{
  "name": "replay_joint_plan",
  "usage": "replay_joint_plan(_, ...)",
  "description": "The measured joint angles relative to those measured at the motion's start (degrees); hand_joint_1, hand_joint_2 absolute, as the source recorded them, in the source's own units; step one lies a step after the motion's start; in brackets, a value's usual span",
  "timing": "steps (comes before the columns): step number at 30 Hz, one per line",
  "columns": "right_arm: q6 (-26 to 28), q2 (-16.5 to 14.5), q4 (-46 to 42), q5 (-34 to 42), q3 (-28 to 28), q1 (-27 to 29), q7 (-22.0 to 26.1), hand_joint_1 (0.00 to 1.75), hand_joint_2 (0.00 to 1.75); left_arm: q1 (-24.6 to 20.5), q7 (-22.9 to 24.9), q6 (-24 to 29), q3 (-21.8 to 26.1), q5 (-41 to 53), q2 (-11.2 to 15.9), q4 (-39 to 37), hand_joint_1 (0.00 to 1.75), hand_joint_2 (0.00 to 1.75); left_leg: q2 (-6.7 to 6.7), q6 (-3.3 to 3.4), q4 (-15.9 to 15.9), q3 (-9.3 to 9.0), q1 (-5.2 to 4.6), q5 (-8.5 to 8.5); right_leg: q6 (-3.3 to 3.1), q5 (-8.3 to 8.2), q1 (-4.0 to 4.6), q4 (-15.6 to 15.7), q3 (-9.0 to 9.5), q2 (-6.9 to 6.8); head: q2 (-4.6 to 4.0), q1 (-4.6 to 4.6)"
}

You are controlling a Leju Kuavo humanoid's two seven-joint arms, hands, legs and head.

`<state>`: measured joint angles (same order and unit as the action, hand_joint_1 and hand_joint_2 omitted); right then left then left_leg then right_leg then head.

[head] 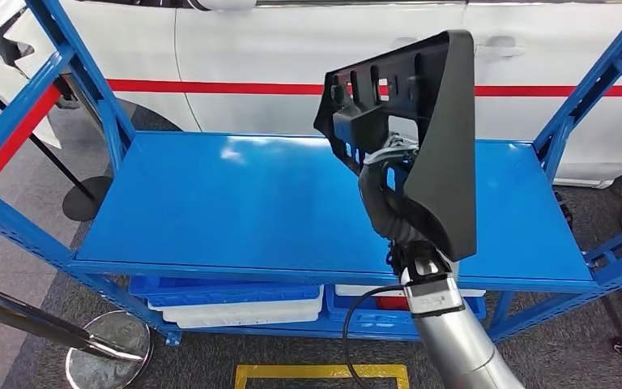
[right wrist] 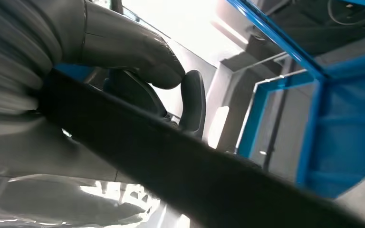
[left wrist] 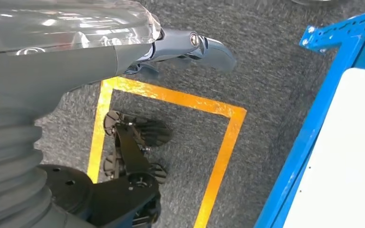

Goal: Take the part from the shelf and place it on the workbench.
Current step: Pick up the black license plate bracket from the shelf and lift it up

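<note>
A large black plastic part (head: pixel 437 130) with slots along its upper bar is raised above the blue shelf (head: pixel 251 203), right of its middle. My right hand (head: pixel 389 198) grips it from below and behind, the silver forearm rising from the bottom edge. In the right wrist view the part's dark edge (right wrist: pixel 185 175) runs across the picture with the thumb (right wrist: pixel 133 47) and a dark finger (right wrist: pixel 193 102) behind it. My left hand (left wrist: pixel 185 47) hangs beside my body over the floor, fingers loosely extended and holding nothing.
The shelf's top board is bare. Blue and white bins (head: pixel 235 300) sit on the level below. Blue uprights (head: pixel 81 73) stand at both ends, and a white car (head: pixel 291 49) with a red stripe is parked behind. A stanchion base (head: pixel 109 348) and yellow floor tape (head: pixel 320 374) lie near.
</note>
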<state>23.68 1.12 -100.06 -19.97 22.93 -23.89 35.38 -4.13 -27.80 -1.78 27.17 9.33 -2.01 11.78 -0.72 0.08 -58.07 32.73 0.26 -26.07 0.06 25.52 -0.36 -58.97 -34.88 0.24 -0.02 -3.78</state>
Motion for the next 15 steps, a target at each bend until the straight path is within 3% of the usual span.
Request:
replay_joint_plan(3,-3.4,0.9,-4.0,4.6,0.3,0.4,0.3,1.75,1.75,-0.1,-0.4,-0.3,0.0,0.3,0.0,0.0,0.00,1.75,0.10,-0.89,-1.2,0.47,0.20,-1.11,-1.03,-0.17,-0.10,0.4,0.08,-0.05,0.00,-0.01)
replay_joint_plan(4,-5.5,1.2,-6.0,7.2,0.4,0.4,0.3,1.75,1.75,-0.1,-0.6,-0.5,0.0,0.4,0.0,0.0,0.00,1.75,0.17,-1.12,-3.4,1.42,0.28,-2.51,-1.34,-0.22,-0.17,0.5,0.13,-0.12,0.00,-0.01)
replay_joint_plan(6,-11.2,2.0,-10.2,13.2,0.7,0.4,0.3,1.75,1.75,-0.2,-1.1,-0.7,0.0,0.6,-0.1,0.0,0.00,1.75,0.30,-1.40,-10.8,4.71,0.40,-6.24,-1.76,-0.14,-0.02,0.5,0.18,-0.21,0.00,-0.01)
replay_joint_plan(8,-19.0,2.4,-13.9,20.9,0.8,0.6,0.3,1.75,1.75,-0.2,-1.5,-0.7,0.2,0.5,-0.1,0.0,0.00,1.75,0.32,-1.40,-16.6,7.47,0.43,-7.94,-1.96,-0.02,0.27,0.4,0.25,-0.20,0.00,-0.01)
replay_joint_plan(9,-23.0,2.6,-15.2,24.7,0.8,0.7,0.3,1.75,1.75,-0.2,-1.6,-0.7,0.4,0.4,-0.2,0.0,0.00,1.75,0.32,-1.22,-16.6,7.51,0.39,-7.18,-2.03,0.01,0.42,0.4,0.34,-0.18,0.00,-0.01)
replay_joint_plan(10,-26.8,2.7,-16.1,28.2,0.9,0.8,0.2,1.75,1.75,-0.2,-1.7,-0.7,0.6,0.3,-0.2,0.0,0.00,1.75,0.32,-0.92,-14.2,6.46,0.33,-5.44,-2.09,0.04,0.56,0.3,0.48,-0.14,0.00,-0.01)
replay_joint_plan(11,-29.8,2.8,-16.6,31.0,0.9,0.7,0.1,1.75,1.75,-0.2,-1.9,-0.7,1.0,0.1,-0.2,0.0,0.00,1.75,0.32,-0.50,-10.2,4.61,0.19,-3.18,-2.10,0.07,0.66,0.3,0.63,-0.10,0.00,-0.01)
replay_joint_plan(13,-35.0,2.9,-16.8,35.8,0.9,0.3,-0.4,1.75,1.75,-0.2,-2.1,-0.8,1.6,-0.1,-0.1,0.0,0.00,1.75,0.33,0.33,-2.9,1.23,-0.27,-0.26,-1.95,0.05,0.83,0.2,0.69,-0.05,0.00,0.00)
replay_joint_plan(15,-39.0,3.3,-15.9,39.6,0.9,-0.2,-1.2,1.75,1.75,-0.2,-2.2,-1.0,2.0,-0.2,-0.1,0.0,0.00,1.75,0.29,0.74,-0.5,0.32,-0.67,0.29,-1.49,-0.18,0.80,0.2,0.44,-0.08,0.00,0.00)
